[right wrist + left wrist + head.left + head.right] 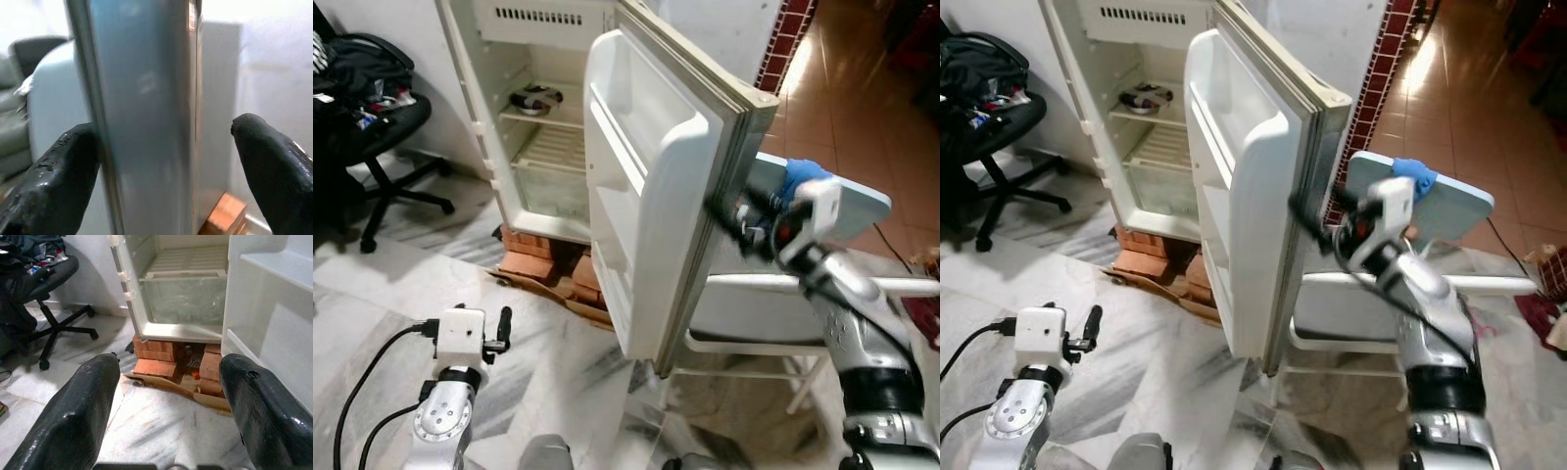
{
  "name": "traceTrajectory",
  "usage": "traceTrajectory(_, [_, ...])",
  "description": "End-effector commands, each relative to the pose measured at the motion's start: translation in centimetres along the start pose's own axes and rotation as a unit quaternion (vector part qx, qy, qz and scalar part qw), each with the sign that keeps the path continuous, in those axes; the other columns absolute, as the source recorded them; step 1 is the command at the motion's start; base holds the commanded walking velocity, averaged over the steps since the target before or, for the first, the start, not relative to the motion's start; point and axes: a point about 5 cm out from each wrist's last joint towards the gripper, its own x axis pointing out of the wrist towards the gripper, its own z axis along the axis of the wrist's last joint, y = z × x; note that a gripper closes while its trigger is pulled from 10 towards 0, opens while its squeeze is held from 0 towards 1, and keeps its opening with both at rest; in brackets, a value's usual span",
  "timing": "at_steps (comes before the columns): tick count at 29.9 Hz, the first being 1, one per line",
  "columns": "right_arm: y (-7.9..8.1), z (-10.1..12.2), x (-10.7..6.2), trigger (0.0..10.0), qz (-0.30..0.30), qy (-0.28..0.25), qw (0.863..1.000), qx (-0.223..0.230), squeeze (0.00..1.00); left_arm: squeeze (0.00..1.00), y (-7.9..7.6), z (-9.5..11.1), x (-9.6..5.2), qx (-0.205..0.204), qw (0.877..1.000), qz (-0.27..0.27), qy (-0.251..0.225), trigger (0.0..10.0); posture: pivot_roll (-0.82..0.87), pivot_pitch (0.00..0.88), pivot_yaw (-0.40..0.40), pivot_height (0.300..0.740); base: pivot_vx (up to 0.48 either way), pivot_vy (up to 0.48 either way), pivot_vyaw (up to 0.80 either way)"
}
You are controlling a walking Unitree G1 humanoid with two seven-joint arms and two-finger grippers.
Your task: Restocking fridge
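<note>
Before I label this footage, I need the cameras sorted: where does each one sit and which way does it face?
Left eye view: on the head, looking down at the open fridge, its door, both arms.
Right eye view: beside it, same scene; the right tool at the door's edge, the left tool low.
Left wrist view: along open fingers toward the bricks under the fridge.
Right wrist view: fingers either side of the door's edge.
Shared: the office chair in head and left wrist views.
</note>
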Motion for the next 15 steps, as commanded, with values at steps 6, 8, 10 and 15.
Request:
traceTrajectory(6, [9.4, 2.5, 2.7, 10.0, 0.204, -0.048, 0.961, 0.181, 0.00, 0.00, -0.4, 0.4, 0.5, 0.004, 1.000, -0.004, -0.004, 10.0, 0.17, 0.000, -0.017, 0.740, 0.000, 0.000, 0.00])
traceTrajectory(8, [11.4, 2.7, 1.2, 10.0, 0.298, -0.042, 0.933, 0.198, 0.00, 0.00, -0.4, 0.4, 0.5, 0.002, 1.000, -0.001, -0.004, 10.0, 0.17, 0.000, -0.021, 0.740, 0.000, 0.000, 0.00])
traceTrajectory(10, [11.3, 1.2, 0.4, 10.0, 0.302, -0.007, 0.937, 0.178, 0.00, 0.00, -0.3, 0.3, 0.4, 0.000, 1.000, 0.001, -0.003, 10.0, 0.17, 0.000, -0.023, 0.740, 0.000, 0.000, 0.00])
traceTrajectory(15, [7.8, -3.3, -0.6, 10.0, 0.205, 0.061, 0.965, 0.155, 0.00, 0.00, -0.3, 0.1, 0.2, -0.005, 1.000, 0.002, 0.000, 10.0, 0.16, 0.000, -0.027, 0.740, 0.000, 0.000, 0.00])
